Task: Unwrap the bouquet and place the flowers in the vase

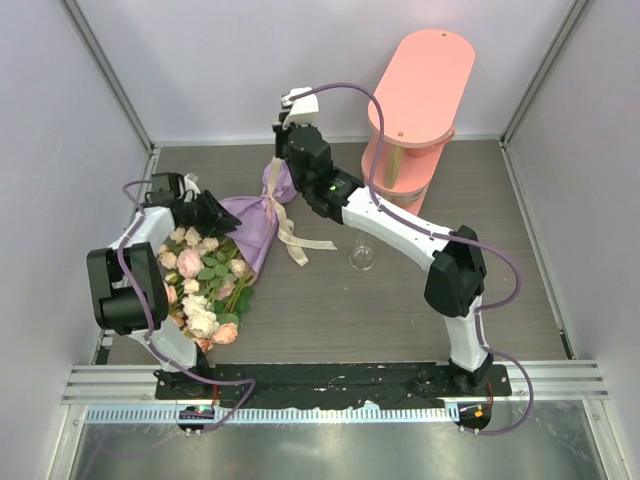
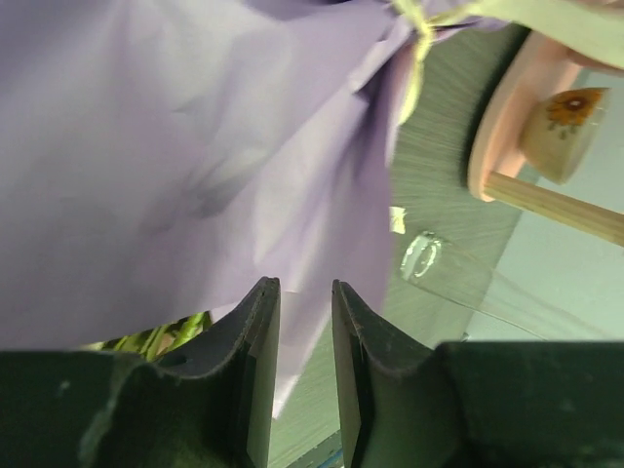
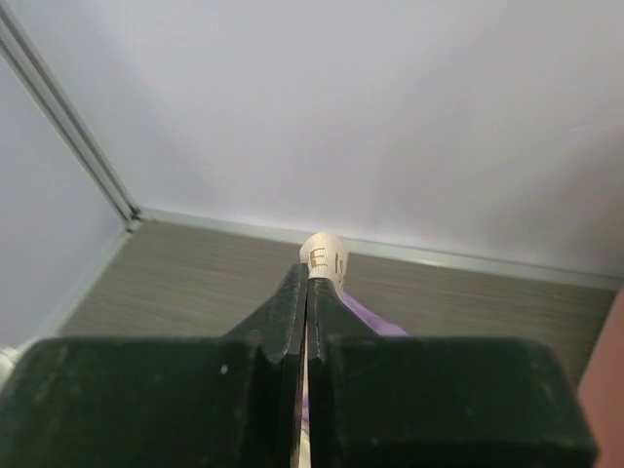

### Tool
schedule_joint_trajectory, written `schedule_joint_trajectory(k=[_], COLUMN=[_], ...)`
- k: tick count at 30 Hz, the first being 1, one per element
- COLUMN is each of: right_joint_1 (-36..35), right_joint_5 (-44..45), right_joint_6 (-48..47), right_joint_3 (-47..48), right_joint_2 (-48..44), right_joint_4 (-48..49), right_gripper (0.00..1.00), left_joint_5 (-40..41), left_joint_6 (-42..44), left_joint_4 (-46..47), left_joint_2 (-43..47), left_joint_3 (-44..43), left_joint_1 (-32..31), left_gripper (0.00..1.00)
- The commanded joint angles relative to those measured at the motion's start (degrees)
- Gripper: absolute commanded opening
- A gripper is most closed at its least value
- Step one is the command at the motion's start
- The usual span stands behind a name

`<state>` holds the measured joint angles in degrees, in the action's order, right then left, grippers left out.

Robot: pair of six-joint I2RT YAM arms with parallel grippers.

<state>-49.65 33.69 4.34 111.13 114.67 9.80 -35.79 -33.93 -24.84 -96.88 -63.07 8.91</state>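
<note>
The bouquet (image 1: 215,270) lies on the table at the left, rose heads toward the near edge, and its purple paper cone (image 1: 255,225) points to the back. My left gripper (image 1: 213,212) sits at the cone's left side. In the left wrist view its fingers (image 2: 305,288) stand a little apart, open, with a flap of purple paper (image 2: 195,146) hanging loose in the gap. My right gripper (image 1: 281,160) is above the cone's tail, shut on the cream ribbon (image 3: 325,255). The clear vase (image 1: 362,256) stands upright to the right of the bouquet.
A pink tiered shelf (image 1: 415,110) stands at the back right, just behind my right arm. Loose ribbon tails (image 1: 300,243) trail on the table between the cone and the vase. Grey walls close in the back and both sides.
</note>
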Motion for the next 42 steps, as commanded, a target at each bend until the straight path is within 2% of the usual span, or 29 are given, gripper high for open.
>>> schedule_joint_trajectory(k=[1,6,9,11,14,17,18,19,20,21,23,24,26,29,32,33,35,42], right_joint_1=[0.25,2.18,2.98,3.07,3.42,3.77,3.77,3.68,3.59,3.77,3.86,3.77,2.81,2.80,2.89,2.98,2.89,3.24], right_joint_5=[1.55,-2.56,-1.62,2.50,8.48,12.27,12.27,11.58,5.83,1.25,-15.14,-18.71,-19.54,-21.47,-21.65,-23.57,-24.03,-26.31], right_joint_6=[-5.82,-6.19,-6.53,-8.90,-8.91,-10.21,-10.84,-11.28,-11.37,-10.76,-10.32,-10.32,-9.70,-9.70,-11.63,-12.68,-14.62,-19.63], right_joint_3=[-3.81,-5.06,-1.54,-1.09,-1.09,0.22,0.75,1.19,0.93,0.49,-0.65,-0.83,0.66,6.72,9.98,10.50,12.26,19.20], right_joint_2=[0.90,5.02,7.22,8.63,10.74,13.12,13.47,13.56,13.04,12.60,12.07,12.24,13.99,17.93,20.67,21.98,23.75,29.03], right_joint_4=[5.13,7.52,4.88,4.79,2.60,-0.83,-1.53,-2.32,-2.51,-2.94,-4.09,-4.00,-4.61,-9.44,-12.79,-13.14,-14.63,-20.25], right_gripper=[0.05,0.05,0.05,0.05,0.05,0.19,0.34,0.41,0.49,0.62,0.67,0.71,0.74,0.71,0.53,0.52,0.49,0.50], left_joint_5=[-5.43,-2.79,-2.88,-2.88,-0.96,1.07,-0.49,-1.03,-1.04,-1.38,-2.35,-3.22,-3.15,-3.14,-2.79,-2.45,-1.74,-0.77], left_joint_6=[-4.90,-11.05,-12.12,-12.82,-12.04,-9.75,-10.27,-10.62,-10.80,-11.06,-11.59,-11.86,-11.77,-11.25,-10.63,-10.37,-10.10,-9.13], left_joint_4=[6.47,8.66,8.41,7.70,7.53,6.04,6.81,8.30,8.14,8.14,8.14,8.49,8.58,8.58,8.84,8.84,8.76,7.26], left_joint_2=[4.06,2.41,-4.18,-9.35,-11.57,-11.14,-10.96,-10.96,-10.87,-10.96,-11.13,-11.14,-11.05,-11.49,-11.49,-11.31,-10.96,-11.58], left_joint_3=[-1.09,-4.86,-8.72,-10.05,-10.59,-9.27,-8.57,-8.48,-8.39,-8.30,-8.21,-8.04,-7.69,-7.60,-7.60,-7.60,-7.42,-8.04], left_joint_1=[-0.29,-2.13,-4.33,-4.60,-4.51,-4.34,-4.34,-4.42,-4.34,-4.25,-3.99,-3.81,-3.46,-3.46,-3.46,-3.54,-3.46,-3.55], left_gripper=[0.30,0.22,0.15,0.09,0.07,0.08,0.10,0.12,0.12,0.12,0.12,0.13,0.16,0.23,0.28,0.29,0.29,0.23])
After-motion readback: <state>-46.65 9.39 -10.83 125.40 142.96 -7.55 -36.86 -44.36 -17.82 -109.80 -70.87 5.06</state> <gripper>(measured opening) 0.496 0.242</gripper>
